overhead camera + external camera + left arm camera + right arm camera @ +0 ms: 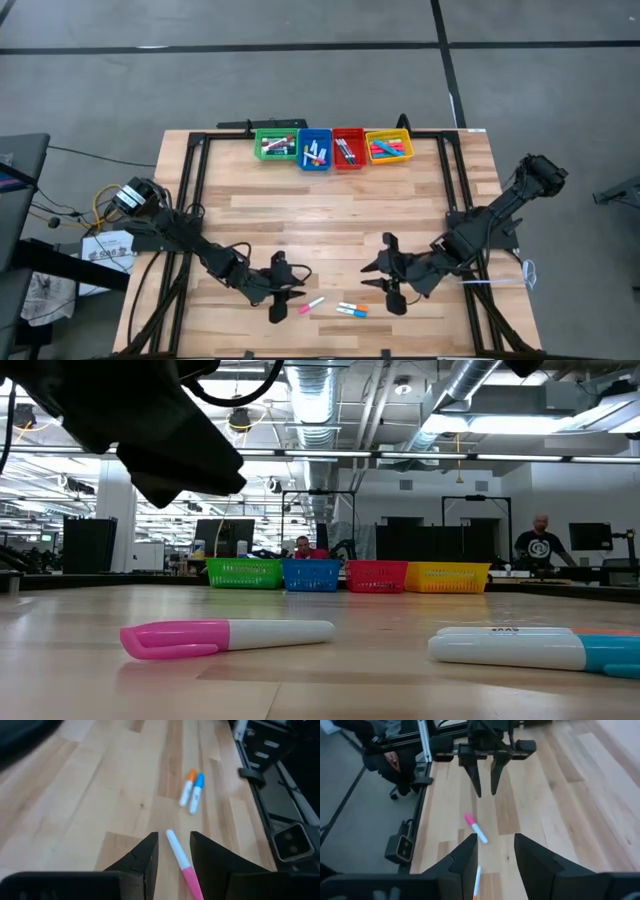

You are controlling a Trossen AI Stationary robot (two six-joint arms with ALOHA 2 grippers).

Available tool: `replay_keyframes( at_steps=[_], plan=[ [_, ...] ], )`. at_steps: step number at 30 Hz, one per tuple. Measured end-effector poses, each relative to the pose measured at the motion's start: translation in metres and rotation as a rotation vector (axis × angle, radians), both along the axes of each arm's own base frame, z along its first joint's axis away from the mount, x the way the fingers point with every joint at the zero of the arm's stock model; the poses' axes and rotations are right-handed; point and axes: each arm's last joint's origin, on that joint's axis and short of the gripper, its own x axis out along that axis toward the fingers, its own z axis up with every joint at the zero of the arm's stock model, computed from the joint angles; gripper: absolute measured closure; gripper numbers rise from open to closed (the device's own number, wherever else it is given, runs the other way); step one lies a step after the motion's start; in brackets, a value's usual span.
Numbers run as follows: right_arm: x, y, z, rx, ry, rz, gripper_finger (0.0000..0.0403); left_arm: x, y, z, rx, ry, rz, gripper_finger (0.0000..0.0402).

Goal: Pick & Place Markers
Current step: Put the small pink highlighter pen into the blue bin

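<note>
On the near tabletop (330, 225), the left pincer (277, 297) stands apart beside the pink marker (311, 305), and the right pincer (392, 290), also apart, could knock the nearby markers rolling if lowered carelessly.

A pink marker (225, 637) is lying on the tabletop (320, 690) at the lower left of the frame. A blue marker (535, 651) is lying at the lower right. Far back in the middle, four bins are sitting in a row: green bin (244, 572), blue bin (312, 575), red bin (376, 575), yellow bin (447, 576). A dark arm (140, 420) is hanging at the upper left. A person (539, 545) is standing at the far right.
</note>
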Motion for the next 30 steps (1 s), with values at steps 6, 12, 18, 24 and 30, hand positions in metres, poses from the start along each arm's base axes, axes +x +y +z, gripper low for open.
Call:
replay_keyframes(
  at_steps=[6,12,18,24,30],
  plan=[
    [0.002,-0.004,0.000,0.022,-0.001,-0.044,0.0285,0.000,0.000,0.001,-0.015,-0.010,0.029,0.0291],
    [0.017,0.006,-0.022,0.012,0.037,-0.052,0.0285,0.000,0.001,0.000,-0.009,-0.008,0.027,0.0291],
    [0.040,0.026,-0.063,0.003,0.075,-0.029,0.0285,-0.002,-0.003,0.000,0.010,-0.006,0.000,0.0284],
    [0.050,0.039,-0.087,0.015,0.071,-0.009,0.0285,-0.005,-0.008,0.001,-0.003,-0.020,-0.015,0.0245],
    [0.050,0.043,-0.095,0.024,0.103,0.026,0.0285,0.001,-0.012,0.004,-0.018,-0.039,-0.014,0.0213]
  ],
)
